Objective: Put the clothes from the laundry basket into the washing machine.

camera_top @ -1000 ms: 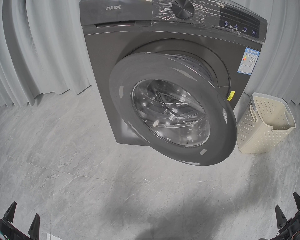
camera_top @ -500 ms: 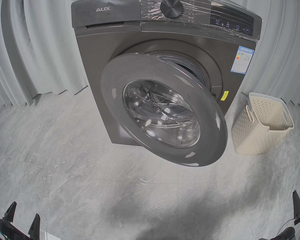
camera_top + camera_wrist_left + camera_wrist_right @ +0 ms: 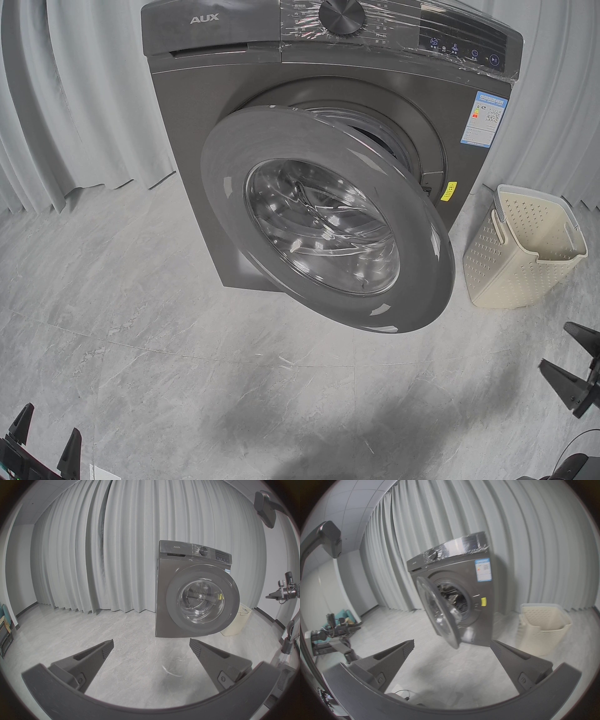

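1. Pale grey curtains [image 3: 75, 94] hang in folds from ceiling to floor behind everything; the head view cuts their tops off.
2. The floor [image 3: 156, 312] is grey marble-patterned tile with thin seams, and it carries the machine and the basket.
3. The washing machine [image 3: 206, 125] is dark grey and stands in front of the curtains. Clear wrinkled film covers its control panel, and a blue label and a small yellow sticker sit on the front to the right of the opening.
4. Its round door [image 3: 250, 144] is swung partly open, hinged on the robot's left. In the head view the door's glass hides most of the drum opening.
5. The laundry basket [image 3: 500, 262] is cream perforated plastic. It stands on the floor just beside the machine's right side. Its inner walls show, but its bottom is hidden behind the near wall.
6. No clothes are in sight; the right wrist view shows only the drum's dark, shiny metal inside.
7. The right pincer [image 3: 554, 345] hangs low near the basket, cut off by the head view's edge. Its fingers are spread apart and hold nothing.
8. The left pincer [image 3: 47, 431] sits low at the robot's far left, well apart from the machine, with its fingers spread and nothing between them.
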Robot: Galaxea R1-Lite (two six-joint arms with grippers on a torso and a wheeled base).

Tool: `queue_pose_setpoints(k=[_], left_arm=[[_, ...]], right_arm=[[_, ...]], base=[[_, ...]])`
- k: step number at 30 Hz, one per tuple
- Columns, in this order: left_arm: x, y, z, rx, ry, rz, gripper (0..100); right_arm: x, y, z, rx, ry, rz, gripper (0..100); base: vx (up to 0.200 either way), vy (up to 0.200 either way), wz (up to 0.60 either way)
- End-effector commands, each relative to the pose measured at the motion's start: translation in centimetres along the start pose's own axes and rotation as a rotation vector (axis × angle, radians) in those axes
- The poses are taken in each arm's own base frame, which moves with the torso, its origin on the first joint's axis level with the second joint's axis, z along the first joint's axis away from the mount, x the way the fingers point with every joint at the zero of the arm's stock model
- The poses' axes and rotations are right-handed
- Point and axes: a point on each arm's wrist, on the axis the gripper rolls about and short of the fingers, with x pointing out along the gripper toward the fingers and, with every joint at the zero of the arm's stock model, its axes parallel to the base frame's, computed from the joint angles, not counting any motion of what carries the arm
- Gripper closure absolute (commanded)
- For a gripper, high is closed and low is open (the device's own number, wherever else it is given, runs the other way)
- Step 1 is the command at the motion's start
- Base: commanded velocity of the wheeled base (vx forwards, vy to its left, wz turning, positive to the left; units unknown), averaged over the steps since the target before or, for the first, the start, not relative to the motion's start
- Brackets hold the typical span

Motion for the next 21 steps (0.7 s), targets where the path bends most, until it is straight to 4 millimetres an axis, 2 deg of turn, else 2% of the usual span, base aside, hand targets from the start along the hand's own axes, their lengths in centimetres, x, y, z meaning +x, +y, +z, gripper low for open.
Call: queue_pose_setpoints(k=[1,4,8,10,16,19,21], left_arm=[[0.1,0.0,-0.5,0.000,0.009,-0.005,0],[0.1,0.0,-0.5,0.000,0.009,-0.003,0],[0.1,0.0,-0.5,-0.001,0.009,-0.005,0],[0.1,0.0,-0.5,-0.001,0.009,-0.005,0],[0.1,0.0,-0.5,-0.001,0.009,-0.003,0],[0.1,0.0,-0.5,-0.001,0.009,-0.005,0],[0.1,0.0,-0.5,-0.001,0.009,-0.003,0]], right_arm=[[7.3,1.0,-0.9,0.052,0.204,0.195,0],[9.5,1.7,-0.9,0.044,0.208,0.211,0],[11.3,1.9,-1.1,0.036,0.205,0.188,0],[11.5,1.9,-1.1,0.034,0.204,0.184,0],[14.5,1.5,-0.9,0.036,0.179,0.117,0],[14.8,1.4,-0.8,0.036,0.172,0.102,0],[15.7,0.6,-0.8,0.043,0.150,0.050,0]], base=[[0.000,0.000,0.00],[0.000,0.000,0.00],[0.200,0.000,0.00],[0.200,0.000,0.00],[0.200,0.000,0.00],[0.000,0.000,0.00],[0.000,0.000,0.00]])
